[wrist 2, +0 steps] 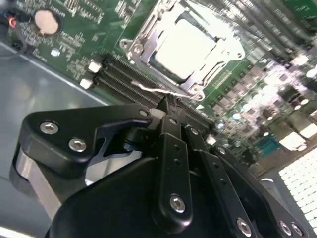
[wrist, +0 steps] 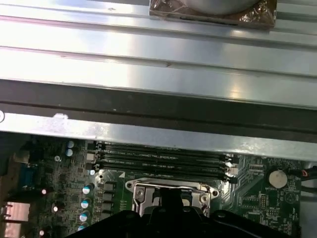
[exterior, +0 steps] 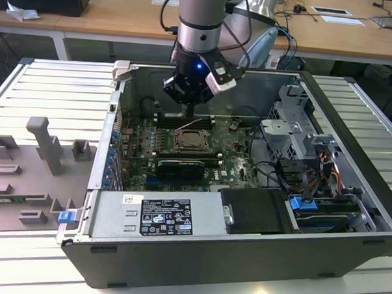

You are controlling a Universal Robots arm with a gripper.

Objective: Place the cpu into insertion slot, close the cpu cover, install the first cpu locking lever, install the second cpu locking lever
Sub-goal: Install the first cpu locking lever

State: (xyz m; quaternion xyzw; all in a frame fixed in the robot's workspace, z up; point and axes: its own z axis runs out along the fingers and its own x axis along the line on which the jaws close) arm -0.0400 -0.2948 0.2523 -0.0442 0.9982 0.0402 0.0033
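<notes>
The hand [wrist 2: 166, 105], fingers pressed together, hung at the edge of the cpu cover [wrist 2: 140, 46] inside the open computer case [exterior: 250, 94]. The cpu [wrist 2: 185, 43] sat in the insertion slot [exterior: 191, 149], the cover apparently closed over it. Memory slots [wrist: 163, 158] lay beside.

Computer case [exterior: 210, 265]: open on top, free from above. Insertion slot [exterior: 190, 140]: gripper [exterior: 189, 115] stands just over it. Flanked by memory slots [wrist: 163, 157] and a long black card [exterior: 177, 166]. Drive cage [exterior: 291, 128] and cables [exterior: 268, 167] crowd the exterior view's right.
</notes>
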